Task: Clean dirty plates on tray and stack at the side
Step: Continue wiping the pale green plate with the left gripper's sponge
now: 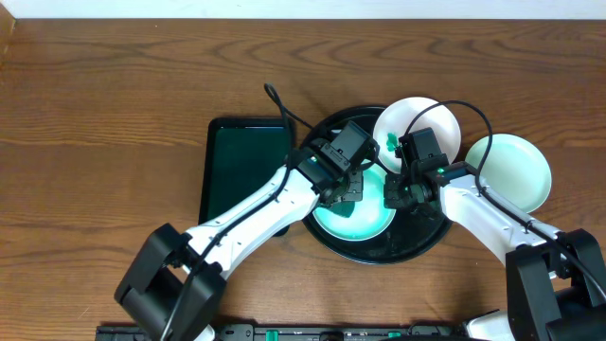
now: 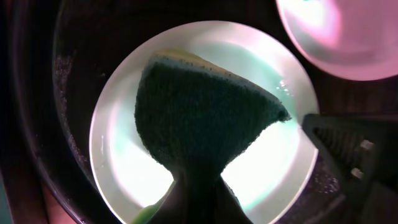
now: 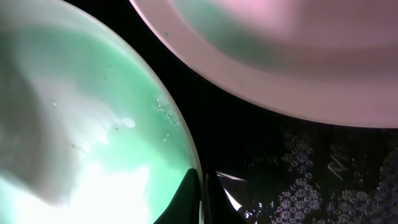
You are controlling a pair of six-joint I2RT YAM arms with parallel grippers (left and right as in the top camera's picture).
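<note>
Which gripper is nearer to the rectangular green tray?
Left. The left gripper, holding the sponge on a plate, is just right of the green tray; the right gripper is farther right, pinching that plate's rim.

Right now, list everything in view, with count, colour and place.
mint plate: one, pale mint, in the round tray, under the sponge
smeared plate: one, white with a green smear, at the round tray's far-right edge
side plate: one, pale mint, on the table right of the round tray
round tray: one, glossy black, mid-table
rectangular tray: one, dark green, left of the round tray
sponge: one, dark green, on the mint plate
table: one, brown wood
left tool: shut on the sponge
right tool: shut on the mint plate's rim
</note>
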